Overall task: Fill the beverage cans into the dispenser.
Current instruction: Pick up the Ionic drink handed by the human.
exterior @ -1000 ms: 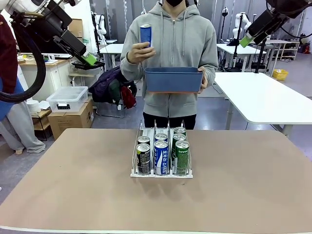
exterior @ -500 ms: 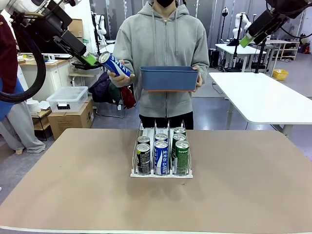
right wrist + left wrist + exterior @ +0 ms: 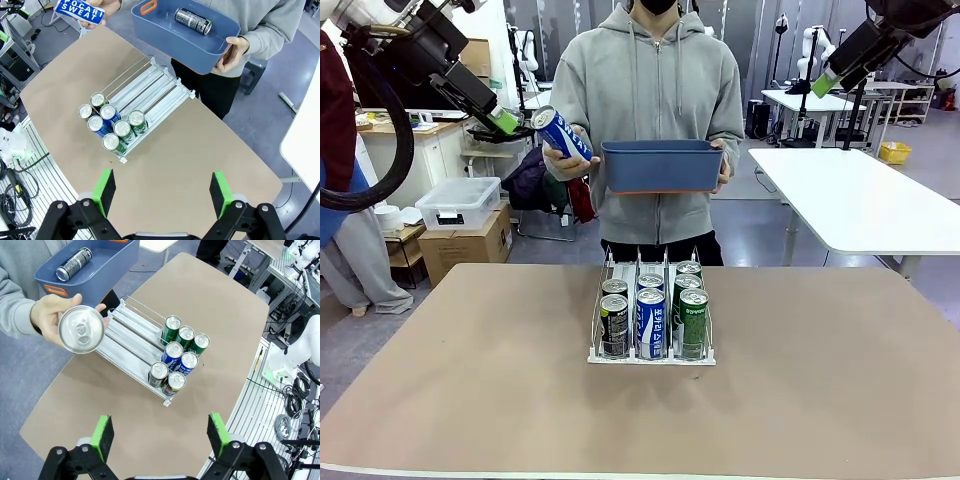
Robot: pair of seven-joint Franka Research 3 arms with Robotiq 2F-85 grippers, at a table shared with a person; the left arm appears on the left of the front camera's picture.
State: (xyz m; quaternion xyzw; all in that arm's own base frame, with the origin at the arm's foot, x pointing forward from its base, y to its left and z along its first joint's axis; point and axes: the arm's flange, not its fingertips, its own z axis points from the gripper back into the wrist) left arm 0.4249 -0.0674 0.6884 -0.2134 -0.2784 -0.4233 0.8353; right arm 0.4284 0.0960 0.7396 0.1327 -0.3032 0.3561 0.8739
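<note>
Seven cans point(image 3: 651, 322) stand in the dispenser point(image 3: 620, 272) mid-table (three green, two blue, two black). The person's hand point(image 3: 560, 157) holds one blue can point(image 3: 563, 134); one black can point(image 3: 73, 264) lies in the blue bin point(image 3: 662, 170). The left gripper point(image 3: 160, 422) and right gripper point(image 3: 162, 186) gape, empty.

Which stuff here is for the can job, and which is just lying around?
For the job: dispenser, cans in it, held blue can, black can, blue bin.
Lying about: clear box, cardboard box, yellow crate.
</note>
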